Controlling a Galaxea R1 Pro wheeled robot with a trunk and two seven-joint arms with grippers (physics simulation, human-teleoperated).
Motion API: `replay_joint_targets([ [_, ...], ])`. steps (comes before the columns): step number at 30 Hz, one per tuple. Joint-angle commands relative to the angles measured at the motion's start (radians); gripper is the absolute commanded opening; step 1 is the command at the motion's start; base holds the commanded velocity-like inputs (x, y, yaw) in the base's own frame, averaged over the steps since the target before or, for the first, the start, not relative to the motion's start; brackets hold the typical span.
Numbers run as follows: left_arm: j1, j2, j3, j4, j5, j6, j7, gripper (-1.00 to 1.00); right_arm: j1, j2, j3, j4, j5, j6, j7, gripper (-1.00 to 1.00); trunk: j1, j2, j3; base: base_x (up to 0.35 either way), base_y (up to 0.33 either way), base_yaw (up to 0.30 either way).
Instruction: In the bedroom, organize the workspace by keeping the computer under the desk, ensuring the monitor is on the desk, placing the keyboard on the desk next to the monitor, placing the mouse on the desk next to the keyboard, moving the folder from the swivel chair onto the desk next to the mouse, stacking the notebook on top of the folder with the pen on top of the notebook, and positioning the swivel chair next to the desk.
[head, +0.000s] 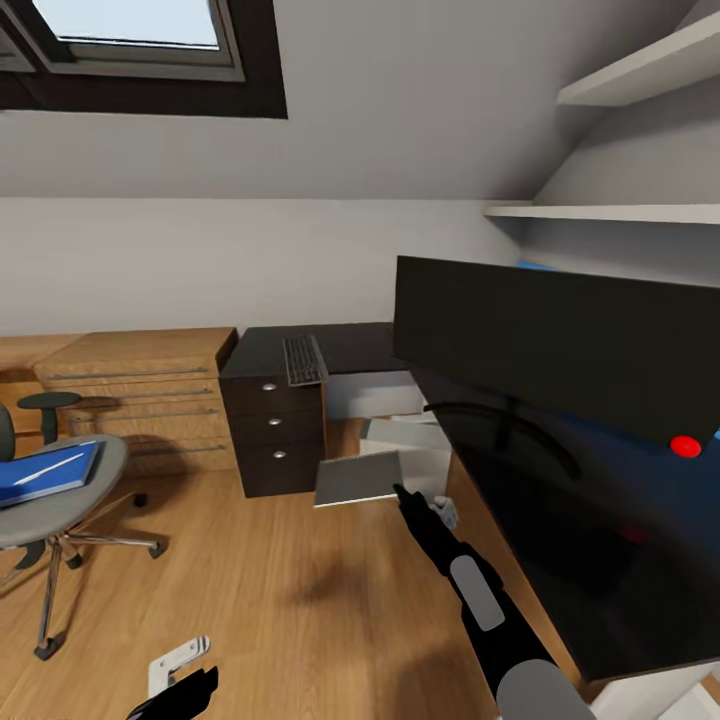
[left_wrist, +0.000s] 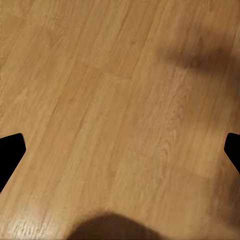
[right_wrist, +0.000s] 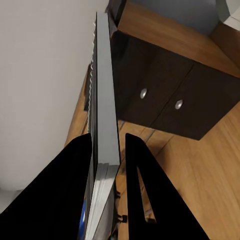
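Observation:
My right gripper (head: 398, 490) (right_wrist: 107, 142) is shut on the edge of a thin grey notebook (head: 358, 478) (right_wrist: 104, 90), held above the floor in front of the desk (head: 520, 560). The black monitor (head: 560, 340) stands on the desk. The keyboard (head: 304, 360) lies on a dark drawer unit (head: 275, 430). At the left, a blue folder (head: 45, 472) rests on the swivel chair (head: 60, 500). The light grey computer (head: 405, 437) sits under the desk's far end. My left gripper (head: 195, 688) (left_wrist: 120, 145) hangs open over bare floor. The pen is out of view.
A small red rounded thing (head: 685, 446) lies on the desk by the monitor; I cannot tell if it is the mouse. A light-wood drawer chest (head: 140, 395) stands against the back wall. Shelves (head: 620, 212) hang above the desk. Wooden floor (head: 260, 590) lies between chair and desk.

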Motion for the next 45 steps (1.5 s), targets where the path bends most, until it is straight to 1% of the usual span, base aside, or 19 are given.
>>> replay_joint_targets([
  [1,-0.001,0.0,0.001,-0.001,0.011,0.004,0.005,1.0,-0.001,0.001,-0.005,0.0,-0.01,0.01,0.005,-1.0,0.0,-0.001,0.0,0.011,0.006,0.089],
  [14,-0.001,0.0,0.002,0.0,0.011,0.001,0.004,1.0,0.0,0.001,-0.005,-0.001,-0.01,0.015,0.004,-1.0,0.0,-0.001,0.006,0.038,0.027,0.06],
  [37,-0.001,0.0,0.001,0.0,0.011,0.0,0.004,1.0,0.003,0.001,-0.007,-0.006,-0.009,0.012,0.009,-1.0,0.0,-0.001,0.006,0.249,0.201,0.001],
  [45,-0.001,0.0,0.0,0.0,0.011,0.002,0.004,1.0,0.003,0.001,-0.008,-0.009,-0.008,0.011,0.009,-1.0,0.0,-0.001,0.006,0.193,0.057,0.0],
])
